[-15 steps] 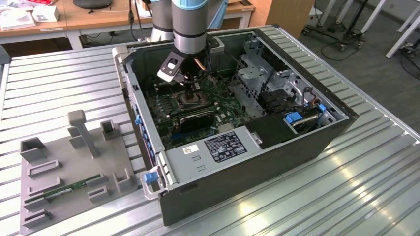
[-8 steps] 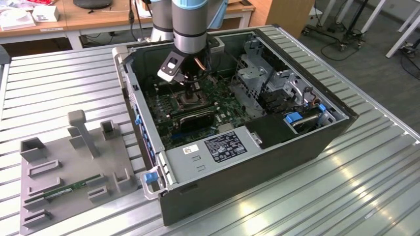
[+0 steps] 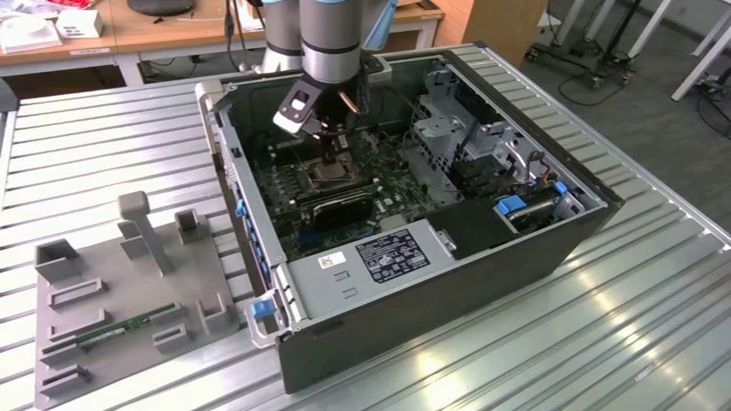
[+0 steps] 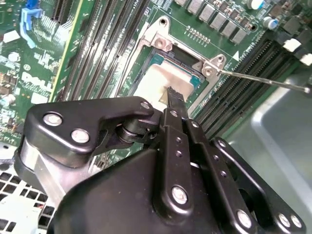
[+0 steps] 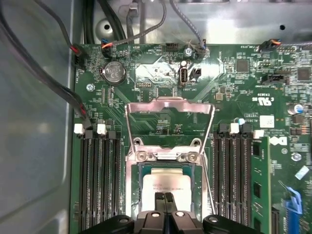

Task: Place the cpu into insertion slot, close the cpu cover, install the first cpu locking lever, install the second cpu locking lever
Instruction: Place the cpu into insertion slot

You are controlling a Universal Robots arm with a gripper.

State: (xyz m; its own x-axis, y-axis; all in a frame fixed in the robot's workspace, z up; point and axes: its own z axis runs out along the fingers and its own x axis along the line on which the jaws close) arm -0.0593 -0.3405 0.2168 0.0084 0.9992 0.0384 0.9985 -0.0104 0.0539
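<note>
Ribbed metal table (image 3: 639,342) in a workshop, with desks behind it. An open computer case (image 3: 457,291) lies on its side at the centre of the exterior view, and the robot arm reaches down into it from the upper middle of the frame.

In both wrist views the gripper (image 5: 164,196) has its two black fingers clenched together, tips resting on the cpu (image 5: 165,181). The cpu lies flat in its socket, silvery top facing up, edges square with the socket frame.

The cpu cover (image 5: 169,103) is swung open on its hinge, away from the socket. In the second wrist view a thin lever rod (image 4: 263,80) sticks out free from a socket corner.

Rows of memory slots (image 5: 100,180) flank the socket on the green motherboard (image 5: 234,87) inside the case.

At the exterior view's left, a grey fixture tray (image 3: 115,291) holds one memory stick (image 3: 120,327) lying flat.
</note>
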